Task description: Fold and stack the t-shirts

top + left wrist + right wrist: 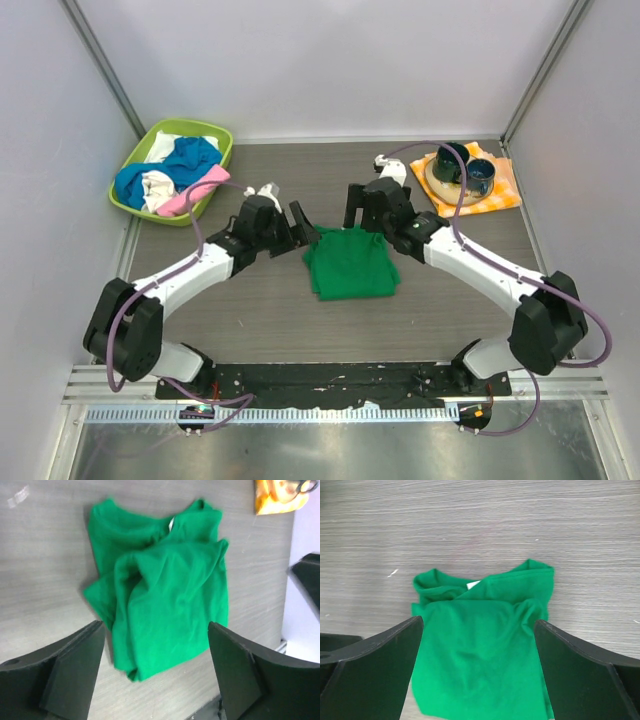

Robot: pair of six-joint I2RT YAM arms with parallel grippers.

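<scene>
A green t-shirt (350, 264) lies folded into a rough square in the middle of the table, its small white tag at the collar. It also shows in the left wrist view (160, 590) and the right wrist view (482, 655). My left gripper (298, 230) is open and empty, just left of the shirt's far corner. My right gripper (362, 205) is open and empty, above the shirt's far edge. Blue (180, 165), white (157, 186) and pink (195, 192) t-shirts lie crumpled in the basket.
A lime-green plastic basket (215, 133) stands at the back left. An orange-and-white checkered cloth (500, 190) at the back right holds a plate with two dark mugs (465, 168). White walls close in the table on three sides.
</scene>
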